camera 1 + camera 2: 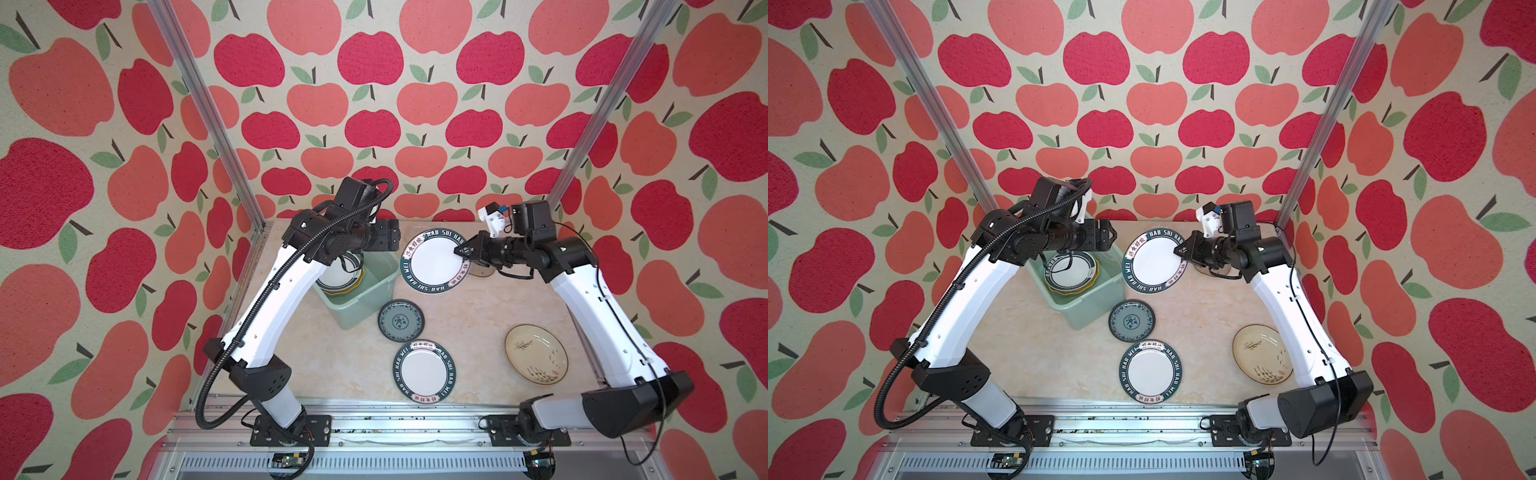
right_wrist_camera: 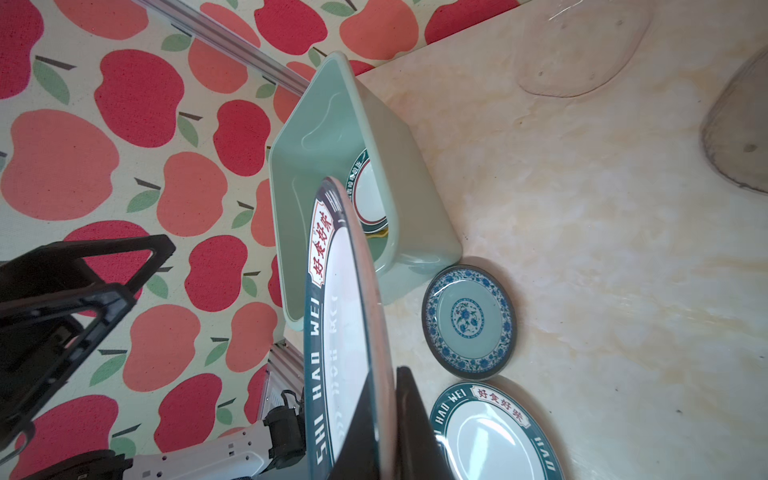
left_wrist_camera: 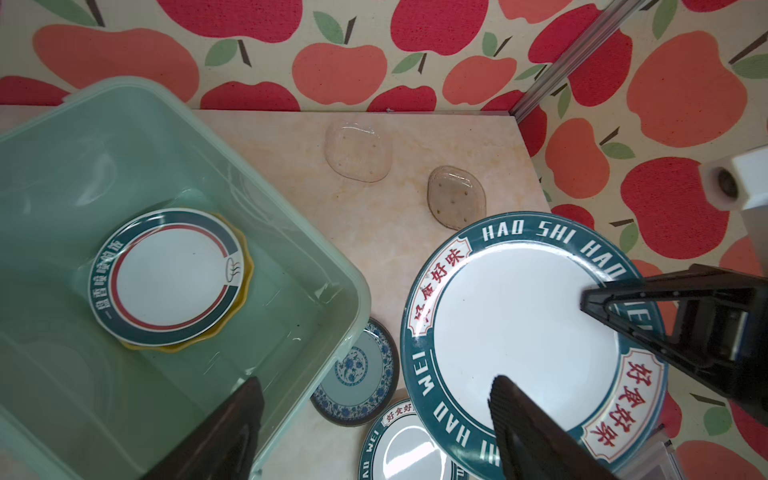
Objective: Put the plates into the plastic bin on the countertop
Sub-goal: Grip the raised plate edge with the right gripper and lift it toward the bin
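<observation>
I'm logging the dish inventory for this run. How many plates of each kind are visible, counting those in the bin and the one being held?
White plates with dark lettered rims: 3
Yellow scalloped plate: 1
Teal patterned plate: 1
Cream plate: 1
Glass oval plates: 2
Total: 8

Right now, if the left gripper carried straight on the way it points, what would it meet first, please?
Most likely the rim of the lettered plate held in the right gripper, just ahead of the open left gripper; relative height is unclear.
</observation>
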You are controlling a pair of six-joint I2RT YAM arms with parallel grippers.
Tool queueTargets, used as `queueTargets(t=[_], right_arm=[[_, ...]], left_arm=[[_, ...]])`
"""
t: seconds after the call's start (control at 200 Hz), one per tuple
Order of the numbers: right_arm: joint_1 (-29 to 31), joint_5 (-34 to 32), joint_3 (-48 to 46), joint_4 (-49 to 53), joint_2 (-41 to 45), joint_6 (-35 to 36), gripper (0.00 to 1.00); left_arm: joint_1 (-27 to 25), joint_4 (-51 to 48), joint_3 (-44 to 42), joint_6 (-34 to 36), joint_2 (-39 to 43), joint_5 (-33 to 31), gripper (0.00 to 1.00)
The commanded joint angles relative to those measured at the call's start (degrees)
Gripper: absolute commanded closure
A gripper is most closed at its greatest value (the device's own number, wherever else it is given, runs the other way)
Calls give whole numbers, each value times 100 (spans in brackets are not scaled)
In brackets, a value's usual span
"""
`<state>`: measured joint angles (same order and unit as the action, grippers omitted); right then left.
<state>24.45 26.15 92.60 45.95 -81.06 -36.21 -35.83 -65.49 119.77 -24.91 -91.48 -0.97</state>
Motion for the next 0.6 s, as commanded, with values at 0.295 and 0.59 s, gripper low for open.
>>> queueTargets(t=[0.295, 0.59], right_arm=[[1172, -1384, 1920, -305, -1720, -1123, 100], [1842, -2253, 4302, 179, -3721, -864, 100]], left_arm=[[1430, 1030, -2735, -278, 2732, 400, 7], [1920, 352, -3018, -341, 3475, 396, 6]])
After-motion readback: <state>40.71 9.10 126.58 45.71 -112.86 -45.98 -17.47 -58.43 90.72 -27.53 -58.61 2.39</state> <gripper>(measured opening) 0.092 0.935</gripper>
